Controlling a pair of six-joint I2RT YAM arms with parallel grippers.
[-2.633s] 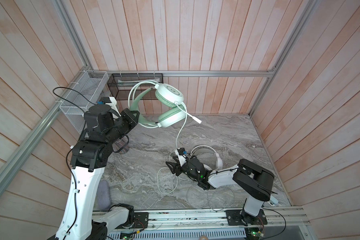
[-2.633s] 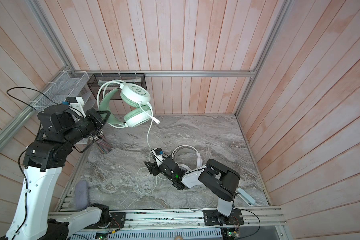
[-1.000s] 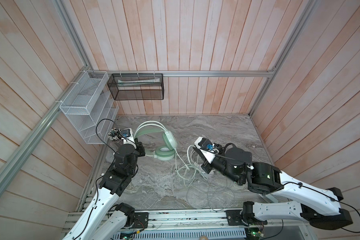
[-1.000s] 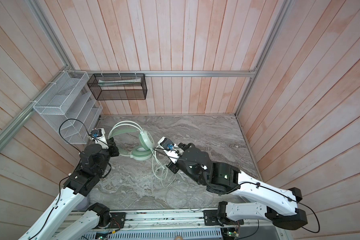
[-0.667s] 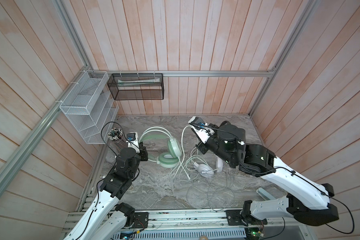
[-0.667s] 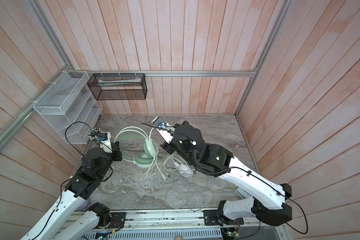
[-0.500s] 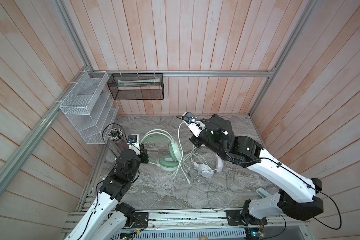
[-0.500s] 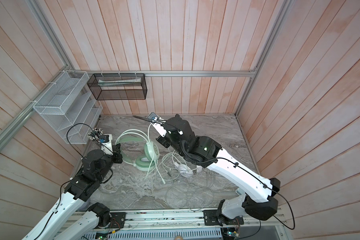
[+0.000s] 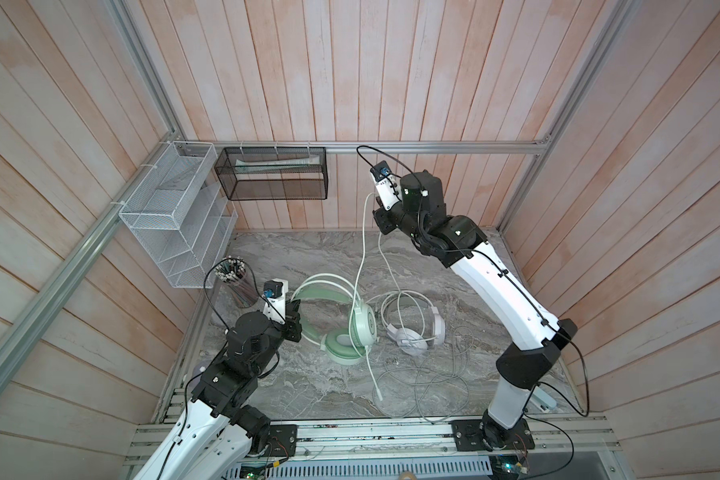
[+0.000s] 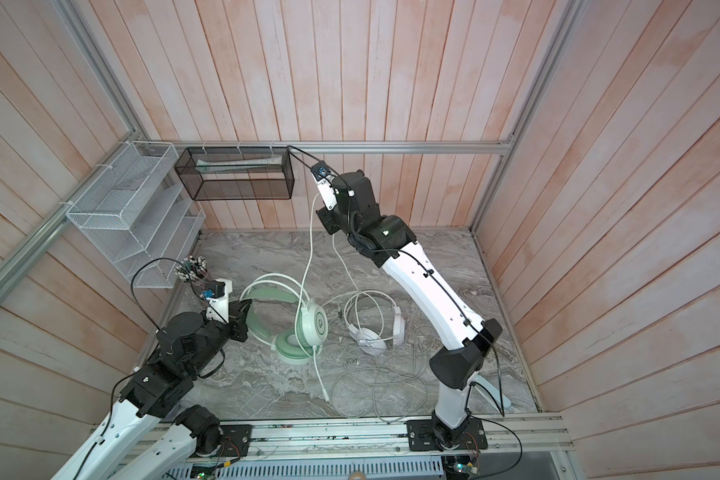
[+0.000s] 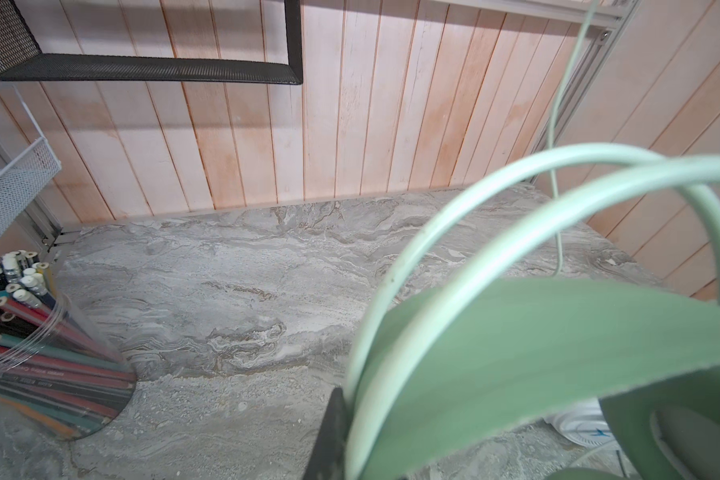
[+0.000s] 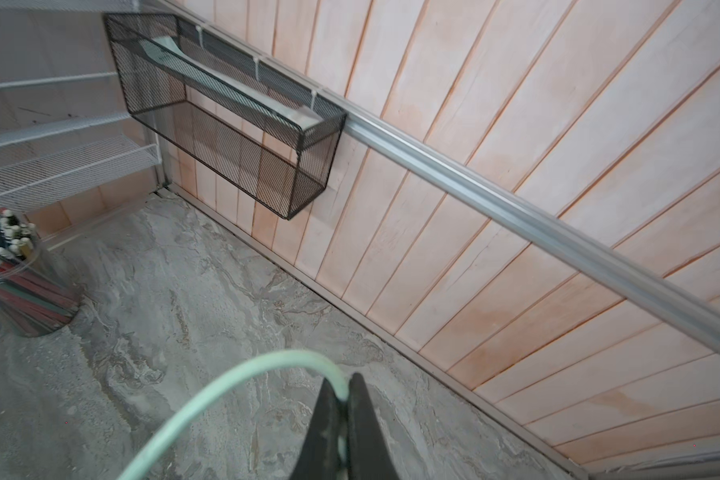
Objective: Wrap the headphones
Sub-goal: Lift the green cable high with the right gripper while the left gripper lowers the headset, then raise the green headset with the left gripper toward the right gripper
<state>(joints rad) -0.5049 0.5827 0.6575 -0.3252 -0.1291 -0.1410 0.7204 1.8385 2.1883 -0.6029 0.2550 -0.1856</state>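
Observation:
The mint green headphones [image 9: 344,332] [image 10: 304,330] lie on the marble table, left of centre in both top views. My left gripper [image 9: 295,311] [image 10: 242,312] is shut on their green headband [image 11: 558,353]; only one dark finger [image 11: 329,436] shows beside the band. My right gripper [image 9: 377,208] [image 10: 323,214] is raised high near the back wall, shut on the thin mint cable [image 12: 225,382], which hangs from it down to the earcup [image 9: 360,257]. The white headphones [image 9: 412,332] [image 10: 375,332] lie just right of the mint pair, with no gripper on them.
A clear cup of pencils [image 9: 235,280] stands behind my left gripper. A white wire rack [image 9: 175,216] hangs on the left wall and a black mesh basket [image 9: 273,174] on the back wall. Loose pale cables [image 9: 425,386] sprawl over the table's front right.
My right gripper has risen from low over the table up toward the back wall, drawing the mint cable up with it. The left gripper has stayed low on the headband; the mint headphones shifted slightly right.

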